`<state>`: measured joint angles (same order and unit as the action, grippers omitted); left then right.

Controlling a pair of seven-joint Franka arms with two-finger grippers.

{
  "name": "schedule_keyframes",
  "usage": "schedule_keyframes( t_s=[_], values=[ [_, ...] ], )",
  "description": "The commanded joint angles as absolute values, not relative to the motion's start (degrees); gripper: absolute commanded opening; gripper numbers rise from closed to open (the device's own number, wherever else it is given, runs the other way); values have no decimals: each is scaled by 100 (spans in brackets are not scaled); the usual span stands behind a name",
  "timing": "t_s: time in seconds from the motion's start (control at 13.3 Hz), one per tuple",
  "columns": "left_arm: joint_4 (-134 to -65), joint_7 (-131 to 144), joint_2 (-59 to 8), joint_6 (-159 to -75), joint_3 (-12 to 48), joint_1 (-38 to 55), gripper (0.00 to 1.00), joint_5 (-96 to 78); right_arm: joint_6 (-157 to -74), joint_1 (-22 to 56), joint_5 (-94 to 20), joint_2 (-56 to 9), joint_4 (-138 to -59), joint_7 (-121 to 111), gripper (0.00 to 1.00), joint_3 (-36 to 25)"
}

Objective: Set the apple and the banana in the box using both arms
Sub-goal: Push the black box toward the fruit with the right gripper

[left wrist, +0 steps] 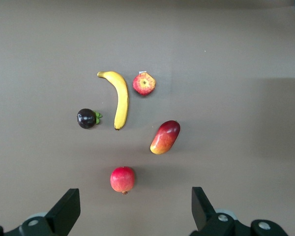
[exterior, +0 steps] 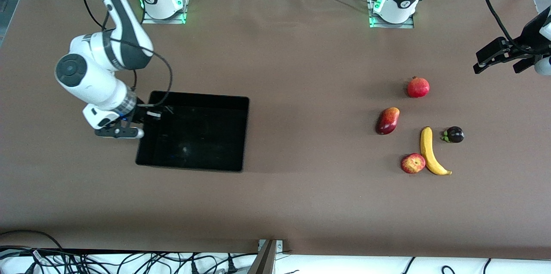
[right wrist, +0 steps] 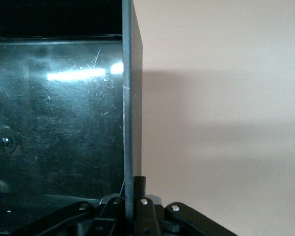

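The apple (exterior: 413, 163) (left wrist: 144, 84), red with yellow streaks, lies touching or almost touching the yellow banana (exterior: 430, 151) (left wrist: 120, 98) toward the left arm's end of the table. My left gripper (exterior: 499, 60) (left wrist: 135, 211) hangs open and empty high over that end, looking down on the fruit. The glossy black box (exterior: 241, 136) sits toward the right arm's end. My right gripper (exterior: 144, 119) (right wrist: 132, 196) is shut on the box's thin side wall (right wrist: 132, 113), at the edge toward the right arm's end. The box holds no fruit.
A red pomegranate (exterior: 418, 87) (left wrist: 122, 179), a red-and-dark mango (exterior: 388, 120) (left wrist: 165, 137) and a dark purple mangosteen (exterior: 453, 135) (left wrist: 87, 118) lie around the apple and banana. Bare brown table stretches between the box and the fruit.
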<state>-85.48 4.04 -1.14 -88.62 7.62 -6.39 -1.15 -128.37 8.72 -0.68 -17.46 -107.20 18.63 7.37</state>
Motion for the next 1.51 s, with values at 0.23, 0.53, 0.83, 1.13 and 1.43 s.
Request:
schedule_keyframes(
  t_s=[0.23,0.53,0.83,1.13,1.43],
  values=[
    [-8561,325,-53,-8807,729,-633,100,-246,-12665,2802,-132,-2854,-9467,4269,0,703],
    [-8561,316,-53,-8807,712,-633,100,-246,-12718,3804,-106,-3646,-8580,5086,0,510],
    [-8561,316,-62,-8807,712,-633,100,-246,-12788,4428,-105,-4331,-7789,5168,0,89],
    [-8561,316,-70,-8807,712,-642,100,-246,-12876,4614,-105,-4544,-7629,5142,0,9],
    [-8561,316,-79,-8807,703,-642,100,-246,-13157,4816,-106,-4719,-7629,5115,0,9]
  ],
)
